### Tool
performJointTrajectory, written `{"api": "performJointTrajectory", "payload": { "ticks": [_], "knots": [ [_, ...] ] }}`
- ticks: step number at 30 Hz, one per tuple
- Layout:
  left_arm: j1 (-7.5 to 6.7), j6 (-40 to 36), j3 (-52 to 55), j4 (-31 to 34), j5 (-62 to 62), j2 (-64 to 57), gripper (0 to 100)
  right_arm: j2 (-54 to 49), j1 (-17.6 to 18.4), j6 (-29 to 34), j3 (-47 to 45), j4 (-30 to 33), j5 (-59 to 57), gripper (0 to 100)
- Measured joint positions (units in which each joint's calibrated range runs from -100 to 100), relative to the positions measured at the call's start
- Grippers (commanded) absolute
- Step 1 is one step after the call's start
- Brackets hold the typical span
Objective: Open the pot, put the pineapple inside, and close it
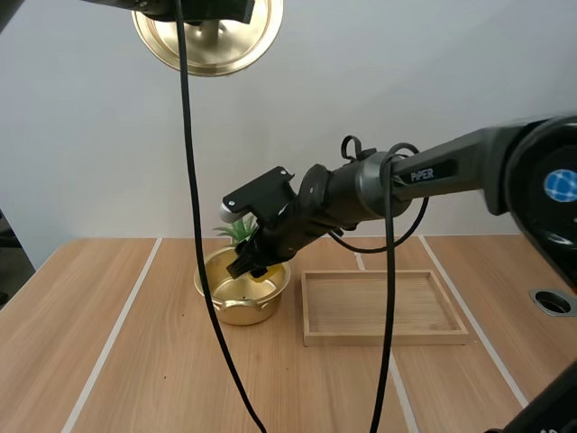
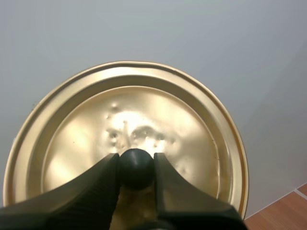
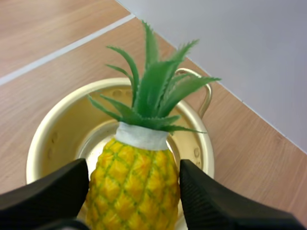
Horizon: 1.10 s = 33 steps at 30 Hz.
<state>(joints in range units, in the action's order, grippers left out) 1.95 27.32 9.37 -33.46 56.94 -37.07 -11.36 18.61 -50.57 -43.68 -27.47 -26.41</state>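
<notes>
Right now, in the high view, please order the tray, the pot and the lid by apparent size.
Largest: the wooden tray.
The lid and the pot: unsure, as the lid hangs nearer the camera, partly cropped.

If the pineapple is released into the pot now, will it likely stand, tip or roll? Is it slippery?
Probably tips: the pineapple is tall, oval, with a leafy crown, so it would lean on the pot wall. Likely stiff plastic; its bumpy skin should grip the right fingers well.

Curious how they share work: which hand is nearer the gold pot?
Right. The right hand holds the pineapple just over the open pot; the left hand hangs high above the table, holding the lid by its knob.
</notes>
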Motion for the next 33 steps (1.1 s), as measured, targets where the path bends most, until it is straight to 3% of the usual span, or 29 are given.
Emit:
{"api": "performJointTrajectory", "payload": {
  "ticks": [9,18,33],
  "knots": [
    [0.00,0.0,0.0,0.0,0.0,0.0,0,6.7,0.0,-0.3,0.1,-0.5,5.1,0],
    [0.00,-0.1,0.0,0.0,0.0,0.0,0,7.8,1.4,-6.5,1.4,-8.6,6.4,0],
    [0.00,-0.1,0.0,0.1,0.0,0.0,0,13.7,2.1,-6.9,1.8,-9.2,7.8,0]
  ]
}}
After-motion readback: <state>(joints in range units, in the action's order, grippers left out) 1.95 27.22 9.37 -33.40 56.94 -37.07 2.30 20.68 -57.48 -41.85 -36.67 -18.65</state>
